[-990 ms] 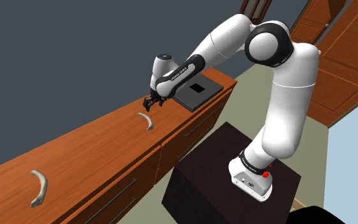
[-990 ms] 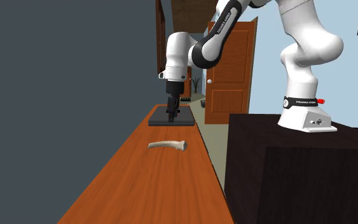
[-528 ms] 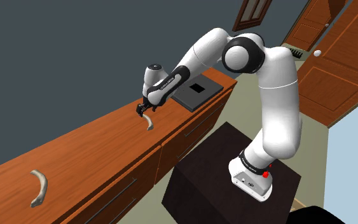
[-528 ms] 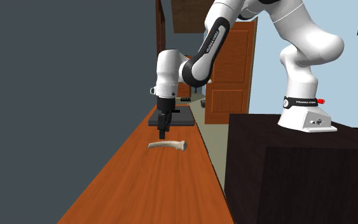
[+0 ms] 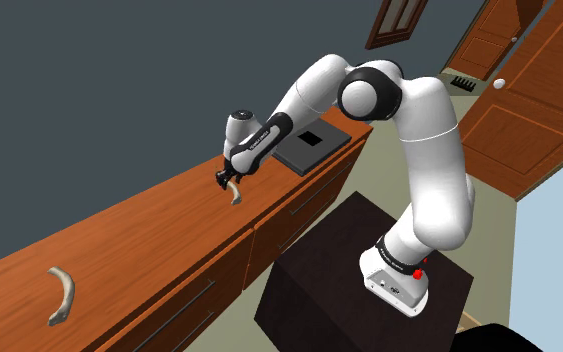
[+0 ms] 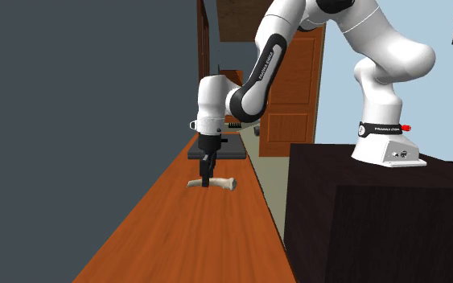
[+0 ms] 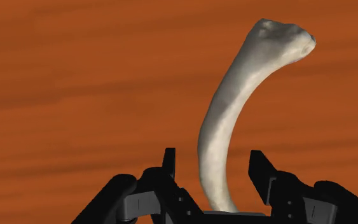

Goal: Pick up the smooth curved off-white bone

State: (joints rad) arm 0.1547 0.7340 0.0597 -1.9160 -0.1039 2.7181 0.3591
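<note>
Straddling the bone (image 7: pixel 234 108) with the gripper (image 7: pixel 212 162) spread open, one black finger (image 7: pixel 263 175) on each side and a sliver of bare wood showing between each finger and the bone's flanks, so nothing gripped. Pale off-white, smooth and matt, bowed in a single gentle arc, swelling to a knobbly head at the end away from the gripper. Lying flat on the reddish-brown wooden counter (image 5: pixel 149 235), roughly midway across its depth. Bare wood all round it, towards the drawer-fronted front edge on one side and the dark grey wall (image 5: pixel 89 90) on the other. Further along the counter, past the arm (image 5: pixel 299 100), a flat black slab (image 5: pixel 314 143), well apart from the bone. In the other direction, far down the counter near the shoulder view's lower left, a second bone (image 5: pixel 61 295) of like curve. Beyond the front edge, open floor and the dark stand (image 5: pixel 319 285).
</note>
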